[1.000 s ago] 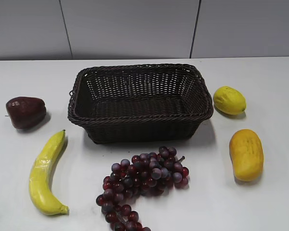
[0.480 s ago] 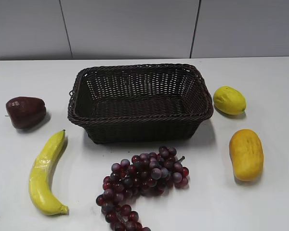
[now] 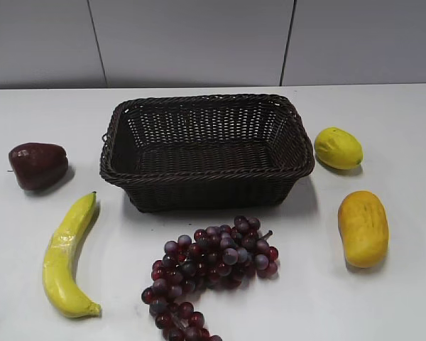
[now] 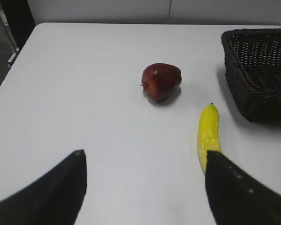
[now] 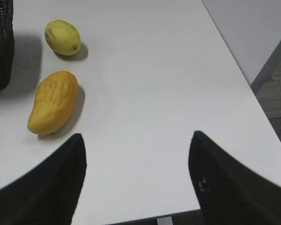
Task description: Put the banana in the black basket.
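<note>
The banana (image 3: 65, 256), long, curved and yellow, lies on the white table at the front left, apart from the black basket (image 3: 206, 179), which stands empty at the centre. In the left wrist view the banana (image 4: 208, 131) lies just beyond my right finger and the basket (image 4: 260, 75) is at the far right. My left gripper (image 4: 143, 157) is open and empty above the table. My right gripper (image 5: 136, 140) is open and empty near the table's right front edge. Neither gripper shows in the exterior view.
A dark red apple (image 3: 37, 165) sits left of the basket. A bunch of purple grapes (image 3: 209, 266) lies in front of it. A lemon (image 3: 337, 148) and an orange-yellow oval fruit (image 3: 363, 227) lie to the right. The table's right edge (image 5: 234, 61) is close.
</note>
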